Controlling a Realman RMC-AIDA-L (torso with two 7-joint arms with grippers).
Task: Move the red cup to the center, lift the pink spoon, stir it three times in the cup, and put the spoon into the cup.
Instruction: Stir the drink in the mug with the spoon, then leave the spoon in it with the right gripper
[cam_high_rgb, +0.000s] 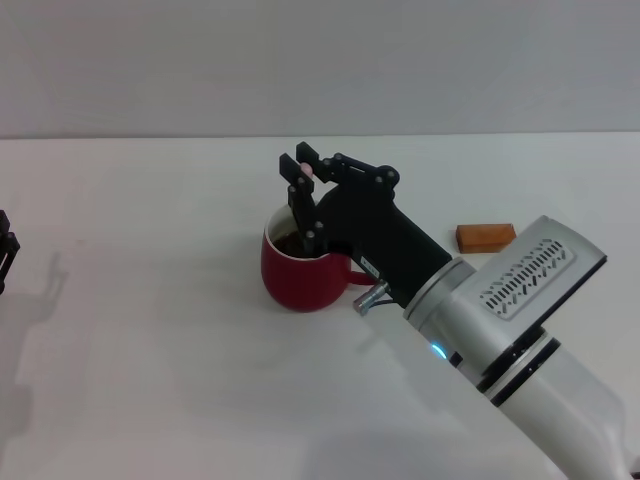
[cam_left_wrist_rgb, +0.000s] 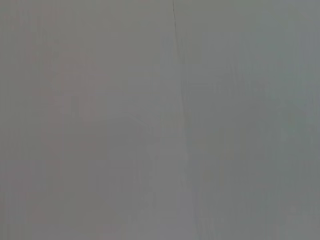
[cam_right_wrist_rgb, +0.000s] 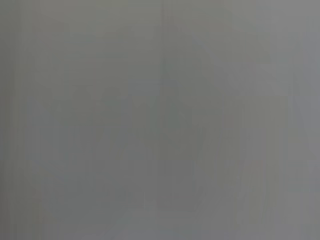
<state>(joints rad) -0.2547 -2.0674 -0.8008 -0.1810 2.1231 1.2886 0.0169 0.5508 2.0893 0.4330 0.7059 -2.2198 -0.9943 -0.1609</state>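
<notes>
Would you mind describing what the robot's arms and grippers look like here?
In the head view, the right arm is a silver-white cylinder with a vented panel, black ring bands and a small blue light. Its right gripper is matte black, angular, with visible screws. Only a black sliver of the left gripper shows at the edge.

The right arm (cam_high_rgb: 520, 330) reaches in from the near right, its silver forearm rising to a black wrist. The right gripper (cam_high_rgb: 303, 170) points toward the far side — fingers drawn close, a bit of pink pinched between the tips. The left gripper (cam_high_rgb: 5, 250) sits at the left edge — barely in view.
</notes>
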